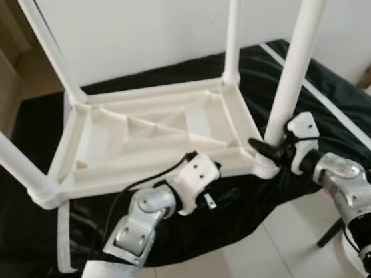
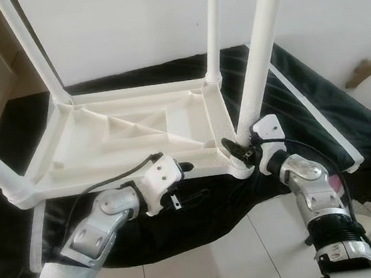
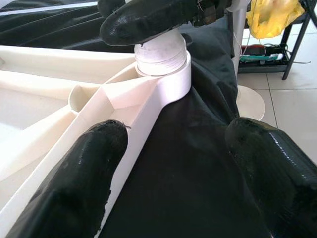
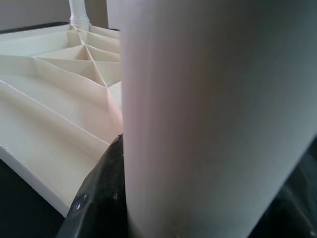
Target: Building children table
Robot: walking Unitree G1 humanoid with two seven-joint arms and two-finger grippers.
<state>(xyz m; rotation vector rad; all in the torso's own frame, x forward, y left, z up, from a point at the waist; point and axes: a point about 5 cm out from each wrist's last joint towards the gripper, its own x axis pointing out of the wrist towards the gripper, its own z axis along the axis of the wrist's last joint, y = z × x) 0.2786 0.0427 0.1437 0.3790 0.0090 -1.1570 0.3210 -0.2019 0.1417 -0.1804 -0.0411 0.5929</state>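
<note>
The white table (image 1: 151, 133) lies upside down on a black sheet (image 1: 342, 101), four legs up. The right gripper (image 1: 272, 150) clamps the base of the near right leg (image 1: 296, 52). The left gripper (image 3: 178, 148) sits at the near rim, fingers (image 3: 84, 168) spread, seemingly straddling the edge.

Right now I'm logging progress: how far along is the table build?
All four legs stand in the upside-down tabletop. The right hand grips the near-right leg at its socket, apparently seating it; the left hand straddles the near edge. Flipping the table upright remains.
</note>
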